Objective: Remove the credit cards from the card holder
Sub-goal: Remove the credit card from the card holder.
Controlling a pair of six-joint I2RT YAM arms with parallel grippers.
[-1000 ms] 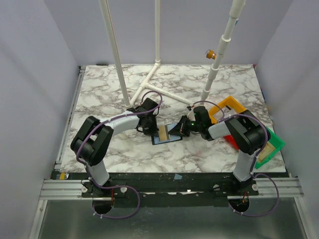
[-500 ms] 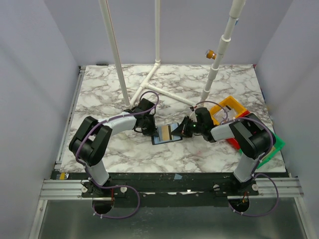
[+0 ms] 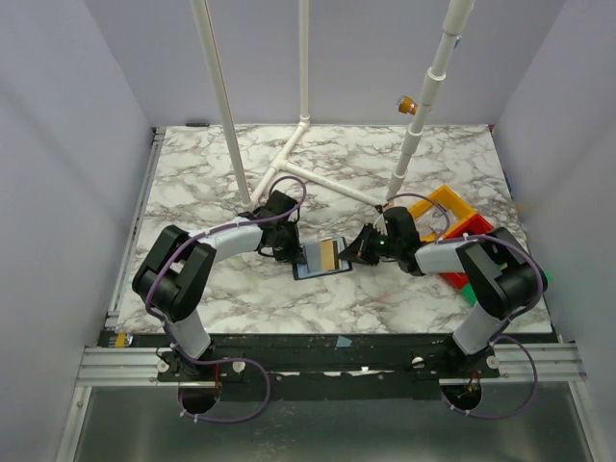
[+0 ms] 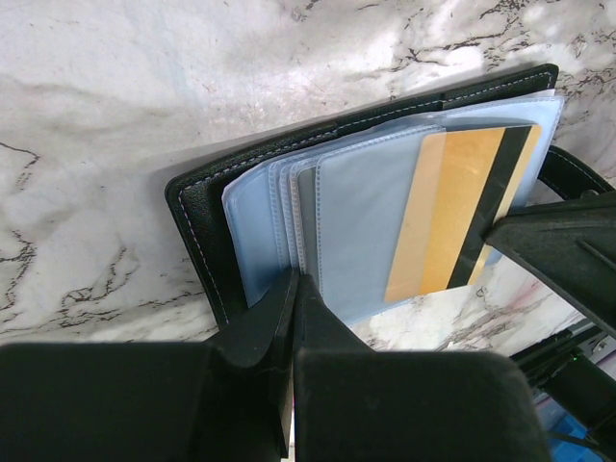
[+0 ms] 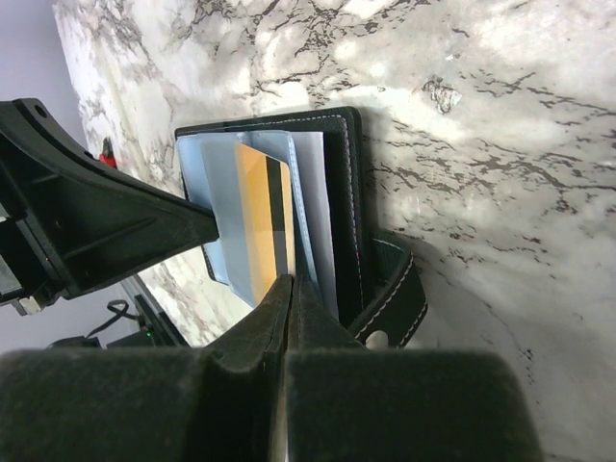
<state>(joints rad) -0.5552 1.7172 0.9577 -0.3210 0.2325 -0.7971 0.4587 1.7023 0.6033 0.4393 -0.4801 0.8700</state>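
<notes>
Marble table (image 3: 192, 173) had the card holder (image 4: 197, 207) lying open. Left gripper (image 4: 294, 281) was pressed together on its clear sleeves (image 4: 356, 221), and right gripper (image 5: 290, 281) was pressed together against the gold credit card (image 4: 448, 212).

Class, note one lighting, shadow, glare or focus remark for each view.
Top external: even light, all sharp, soft shadows on the table. Left wrist: left gripper dark and blurred, gold card sharp, glare on the table. Right wrist: right gripper blurred, wallet casts a shadow.

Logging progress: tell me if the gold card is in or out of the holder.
In: the gold card lies among the card holder's clear sleeves, within its black cover.
</notes>
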